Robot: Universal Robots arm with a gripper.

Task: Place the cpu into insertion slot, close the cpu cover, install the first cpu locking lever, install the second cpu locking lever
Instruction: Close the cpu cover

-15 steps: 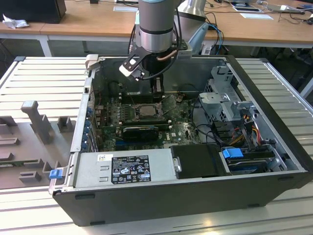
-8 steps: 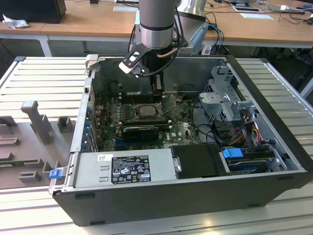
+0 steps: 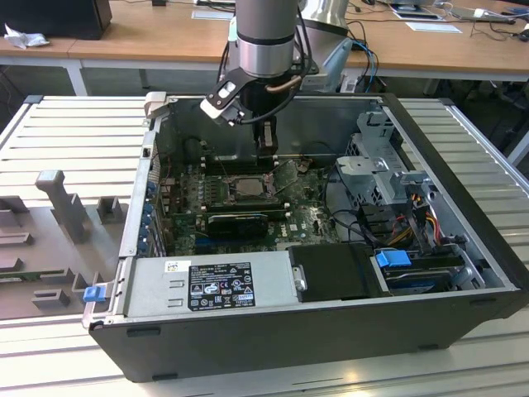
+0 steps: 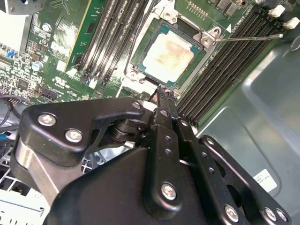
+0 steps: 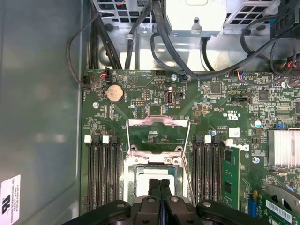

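One open computer case (image 3: 314, 339) lies on a slatted metal table (image 3: 74, 132), with a grey fixture tray on the left and bare table on the right in the exterior view. The arm (image 3: 264, 33) reaches straight down into the case near its far wall. There is free room towards the power supply box (image 3: 207, 281). The drive cage on the exterior view's right is well apart from the arm.

The motherboard (image 5: 140, 89) covers the case floor. Memory slots (image 5: 104, 173) flank the socket (image 5: 133, 164) closely on two sides, leaving narrow margins.

The cover (image 5: 159, 122) is swung open on the far side of the socket from the gripper (image 5: 159, 182). The first wrist view shows board through its window.

The chip (image 4: 167, 52) lies flat and square in the socket. The second wrist view shows its whole top face. In the first wrist view the fingertips hide its near part.

The gripper's two fingers are pressed together with nothing between them. They hang low over the socket's edge, and I cannot tell whether they touch it.

The second wrist view also shows a thin lever (image 4: 248, 37) sticking out sideways over the memory slots, unlatched. Its far end is visible inside the picture's edge. In the exterior view the socket area is too small to make out in detail.
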